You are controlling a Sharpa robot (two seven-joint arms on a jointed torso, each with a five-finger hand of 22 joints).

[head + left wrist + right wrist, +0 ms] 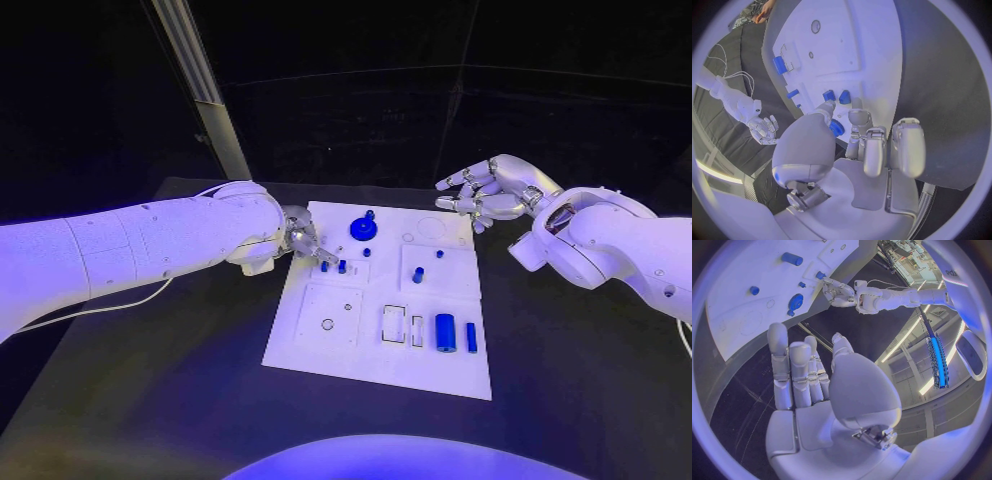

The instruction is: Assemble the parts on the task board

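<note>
Ana: Closest to us on the white board [310,345] is its near right corner, where a fat blue cylinder [446,332] and a slim blue bar [472,337] lie side by side, touching neither hand. What worries you?

Ben: The left hand [303,240]. It sits at the board's left edge with its fingertips above two small blue pegs [333,266]. The thumb tip is at one peg, which is not pinched, but I cannot tell whether it is touched.

Ana: So a slip?

Ben: I think so. The pegs look like short, smooth, hard plastic, and the fingers are bare silver metal, so there is little friction. A peg could squirt out, roll across the board, or jam tilted in its hole if pushed off-axis. The neighbouring peg is just beside it and could get knocked.

Ana: And the round blue knob [364,228]?

Ben: It stands toward the board's far edge, near those fingers. It has a disc body with a small stub on top, and a careless sweep might bump it.

Ana: What about the right hand [490,190]?

Ben: It is empty, fingers loosely apart, hovering just beyond the board's far right corner, well clear of the parts. One more short peg [418,274] stands near the board's middle.

Ana: And the board itself?

Ben: Flat, rigid and matte, with shallow outlined recesses. It seems to lie loose on the black table [144,380], so a hard sideways push might shift it.
</note>
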